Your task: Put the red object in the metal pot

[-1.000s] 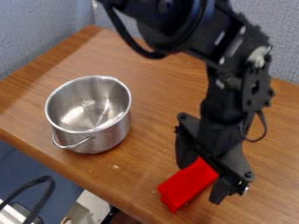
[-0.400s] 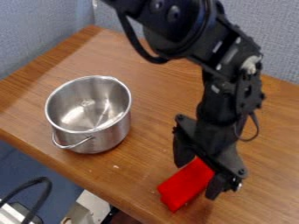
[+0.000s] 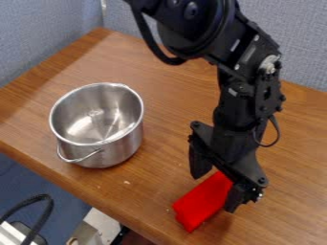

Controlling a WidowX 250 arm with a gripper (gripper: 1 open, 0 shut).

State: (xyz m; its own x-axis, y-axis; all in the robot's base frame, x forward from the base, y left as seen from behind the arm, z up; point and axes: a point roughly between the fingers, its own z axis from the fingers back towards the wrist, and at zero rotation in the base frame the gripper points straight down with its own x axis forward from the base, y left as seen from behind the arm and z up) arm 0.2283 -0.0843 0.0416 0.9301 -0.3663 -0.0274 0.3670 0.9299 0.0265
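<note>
The red object (image 3: 201, 205) is a bright red block lying near the table's front edge, lower right of centre. My black gripper (image 3: 225, 181) points down over the block's far end, its fingers open and set on either side of that end. I cannot tell whether the fingers touch the block. The metal pot (image 3: 95, 122), a shiny steel pot with a thin wire handle hanging at its front, stands upright and empty on the left of the table, well apart from the gripper.
The wooden table (image 3: 166, 96) ends just in front of the red block and to the pot's left. A blue wall stands behind. Dark cables (image 3: 29, 218) lie on the floor at lower left.
The gripper has shifted slightly over the red block's far end. The block and the pot have not moved.
</note>
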